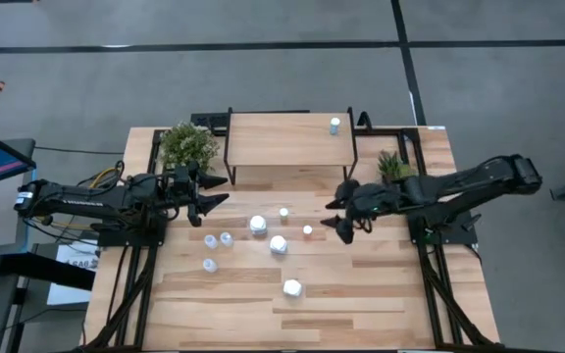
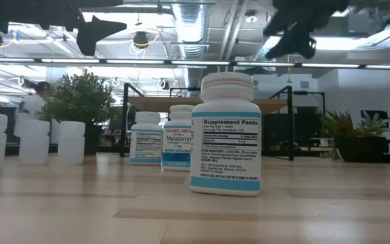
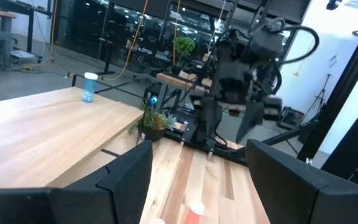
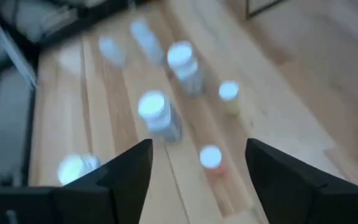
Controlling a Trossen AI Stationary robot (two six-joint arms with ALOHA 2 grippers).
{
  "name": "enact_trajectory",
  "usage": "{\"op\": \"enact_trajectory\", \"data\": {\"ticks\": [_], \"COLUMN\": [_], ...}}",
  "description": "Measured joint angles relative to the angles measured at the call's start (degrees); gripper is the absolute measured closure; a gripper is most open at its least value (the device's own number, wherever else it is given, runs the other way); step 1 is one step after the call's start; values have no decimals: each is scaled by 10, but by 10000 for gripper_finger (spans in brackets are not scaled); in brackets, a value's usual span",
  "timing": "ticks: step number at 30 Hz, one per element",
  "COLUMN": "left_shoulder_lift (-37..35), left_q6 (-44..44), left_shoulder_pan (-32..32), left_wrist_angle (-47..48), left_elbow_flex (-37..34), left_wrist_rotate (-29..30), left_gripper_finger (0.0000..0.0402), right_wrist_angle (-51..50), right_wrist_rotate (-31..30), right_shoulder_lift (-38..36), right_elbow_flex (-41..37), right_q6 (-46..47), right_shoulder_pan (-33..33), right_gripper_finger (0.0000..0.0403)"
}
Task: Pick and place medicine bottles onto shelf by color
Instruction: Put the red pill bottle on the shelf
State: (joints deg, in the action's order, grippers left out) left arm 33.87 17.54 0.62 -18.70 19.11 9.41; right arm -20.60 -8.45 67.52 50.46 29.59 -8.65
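Note:
The shelf point(image 1: 287, 137) stands at the table's far edge, with one small bottle point(image 1: 334, 125) upright on its right end; this bottle also shows in the left wrist view point(image 3: 90, 86). On the table stand three chunky white bottles point(image 1: 258, 225) point(image 1: 279, 244) point(image 1: 291, 288), three pale-blue ones point(image 1: 210, 240) point(image 1: 227, 238) point(image 1: 210, 265) and two tiny ones point(image 1: 284, 212) point(image 1: 308, 230). My left gripper point(image 1: 220, 191) is open and empty, near the shelf's left end. My right gripper point(image 1: 333, 218) is open and empty, above the table just right of the tiny bottles.
A potted plant point(image 1: 187, 145) stands left of the shelf and a smaller one point(image 1: 392, 165) to its right, beside my right arm. Bare plank tabletop point(image 1: 361, 294) lies at the near right. The shelf's black frame legs point(image 1: 230, 162) reach down to the table.

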Motion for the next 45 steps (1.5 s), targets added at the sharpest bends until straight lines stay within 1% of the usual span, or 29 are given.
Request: {"op": "enact_trajectory", "data": {"ticks": [4, 6, 13, 17, 22, 29, 33, 36, 41, 45], "left_shoulder_lift": [0, 0, 0, 0, 0, 0, 0, 0, 0, 0], "left_q6": [0, 0, 0, 0, 0, 0, 0, 0, 0, 1], "left_shoulder_pan": [0, 0, 0, 0, 0, 0, 0, 0, 0, 0], "left_wrist_angle": [14, 17, 17, 17, 17, 17, 17, 17, 15, 14], "left_elbow_flex": [0, 0, 0, 0, 0, 0, 0, 0, 0, 0], "left_wrist_rotate": [0, 0, 0, 0, 0, 0, 0, 0, 0, 0], "left_gripper_finger": [156, 156, 156, 156, 156, 156, 156, 156, 156, 156], "right_wrist_angle": [42, 58, 60, 60, 60, 44, 48, 54, 72, 96], "right_wrist_rotate": [56, 58, 59, 59, 57, 56, 55, 55, 55, 55], "right_shoulder_lift": [50, 72, 145, 181, 200, 200, 201, 221, 262, 279], "right_elbow_flex": [0, 0, 0, 0, 0, 0, -4, -5, -5, 6], "right_q6": [-67, -75, -105, -106, -106, -109, -151, -166, -163, -162], "right_shoulder_pan": [0, 0, 1, 0, 14, 33, 36, 35, 35, 38], "right_gripper_finger": [117, 117, 117, 117, 117, 117, 117, 117, 117, 117]}}
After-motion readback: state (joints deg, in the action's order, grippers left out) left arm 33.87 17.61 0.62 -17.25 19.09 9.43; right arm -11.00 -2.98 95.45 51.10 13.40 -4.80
